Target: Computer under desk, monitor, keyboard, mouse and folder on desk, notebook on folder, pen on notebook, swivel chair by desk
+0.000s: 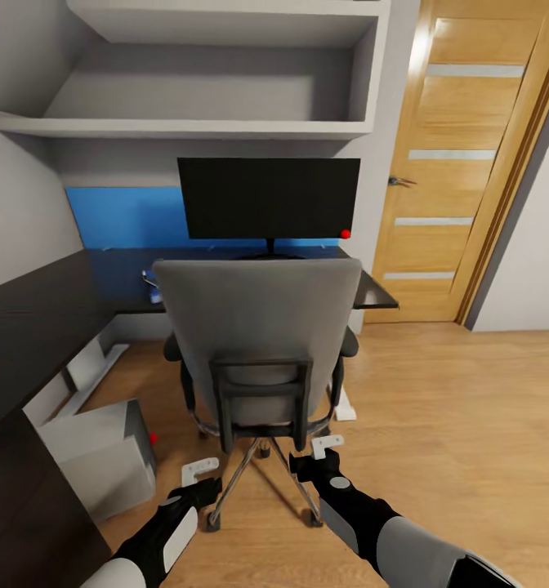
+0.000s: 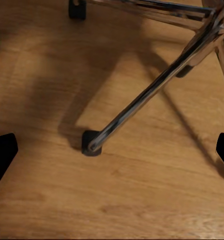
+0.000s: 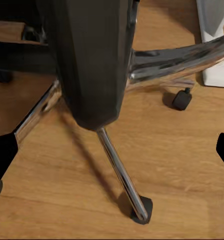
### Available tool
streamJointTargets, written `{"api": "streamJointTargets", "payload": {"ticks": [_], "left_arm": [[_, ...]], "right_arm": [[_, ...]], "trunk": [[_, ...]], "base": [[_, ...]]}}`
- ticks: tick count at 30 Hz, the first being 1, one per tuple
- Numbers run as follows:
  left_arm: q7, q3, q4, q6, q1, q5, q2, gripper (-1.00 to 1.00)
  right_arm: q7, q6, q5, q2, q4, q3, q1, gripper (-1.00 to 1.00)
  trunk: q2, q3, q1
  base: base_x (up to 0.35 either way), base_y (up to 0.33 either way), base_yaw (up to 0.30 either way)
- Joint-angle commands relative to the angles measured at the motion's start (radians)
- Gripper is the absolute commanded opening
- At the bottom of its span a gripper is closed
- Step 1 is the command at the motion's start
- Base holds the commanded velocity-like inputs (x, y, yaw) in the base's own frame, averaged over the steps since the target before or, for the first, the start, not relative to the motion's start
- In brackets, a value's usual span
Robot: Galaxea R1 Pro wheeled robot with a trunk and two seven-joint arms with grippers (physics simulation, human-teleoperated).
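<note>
The grey swivel chair (image 1: 258, 318) stands with its back to me, in front of the black desk (image 1: 29, 327). Behind it the black monitor (image 1: 268, 198) stands on the desk. The grey-white computer (image 1: 103, 453) sits on the floor under the desk's left wing. My left gripper (image 1: 201, 480) (image 2: 112, 155) hangs open above a chrome chair leg (image 2: 142, 102) and its caster. My right gripper (image 1: 323, 453) (image 3: 112, 150) is open just behind the chair's black column (image 3: 92, 60). The chair's back hides the seat and the folder. Keyboard, mouse, notebook and pen are out of view.
A small blue-and-white thing (image 1: 151, 286) lies on the desk left of the chair; I cannot tell what it is. A blue wall panel (image 1: 119, 216) runs behind the desk. An oak door (image 1: 470, 155) is at the right, with open plank floor (image 1: 454, 425) before it. A white desk foot (image 3: 212, 40) stands near the chair base.
</note>
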Motion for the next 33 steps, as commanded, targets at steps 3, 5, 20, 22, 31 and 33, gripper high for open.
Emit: {"api": "streamJointTargets", "payload": {"ticks": [3,5,20,22,31,33], "left_arm": [[0.009,-0.008,-0.002,0.004,0.0,0.009,0.003,1.0],[0.008,-0.008,-0.002,0.004,0.0,0.009,0.003,1.0],[0.006,-0.008,-0.003,0.003,0.0,0.009,0.004,1.0],[0.009,-0.009,-0.003,0.001,0.0,0.009,0.005,1.0],[0.003,-0.01,0.393,-0.394,0.001,0.01,0.004,1.0],[0.003,-0.01,0.408,-0.425,0.028,0.01,0.004,1.0]], "right_arm": [[-0.005,-0.004,-0.011,0.0,0.0,0.008,-0.001,1.0],[-0.005,-0.004,-0.01,0.0,0.0,0.008,-0.001,1.0],[-0.006,-0.005,-0.014,0.0,0.0,0.01,-0.001,1.0],[-0.006,-0.009,-0.014,-0.001,0.001,0.009,-0.001,1.0],[-0.016,-0.419,-0.017,-0.003,0.291,0.008,0.129,1.0],[-0.043,-0.485,-0.018,-0.013,0.301,0.006,0.184,1.0]], "trunk": [[0.0,-0.001,-0.001],[0.0,-0.001,-0.001],[0.014,0.005,-0.008],[0.028,0.012,-0.016],[0.091,0.04,-0.051],[0.105,0.046,-0.058]], "base": [[-0.323,0.0,0.0],[-0.331,0.0,0.0],[-0.265,0.0,0.0],[-0.044,0.0,0.0],[-0.008,0.0,0.0],[0.0,0.0,0.0]]}}
